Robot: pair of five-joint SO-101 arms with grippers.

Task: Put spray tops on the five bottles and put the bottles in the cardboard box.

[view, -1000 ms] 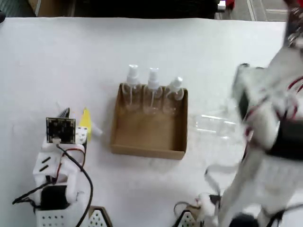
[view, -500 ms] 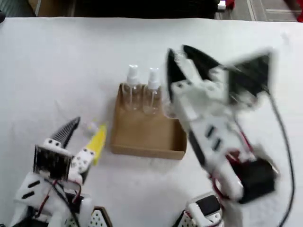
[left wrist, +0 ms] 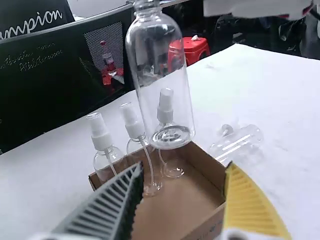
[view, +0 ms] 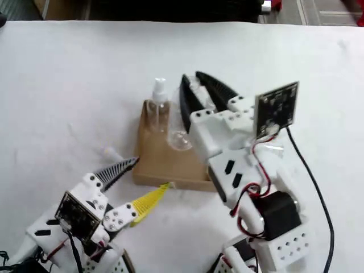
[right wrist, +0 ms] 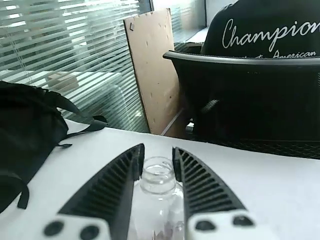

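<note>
Right claw pinches an uncapped bottle by its neck over the cardboard box, which holds three spray-topped bottles. Left claw is spread at the box's corner. Another bottle lies on the worktop.

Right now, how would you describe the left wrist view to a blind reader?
An uncapped clear bottle hangs upright over a cardboard box holding three spray-topped bottles. A second clear bottle lies on the table beside the box, and the left hand, black and yellow, stands open in front.
</note>
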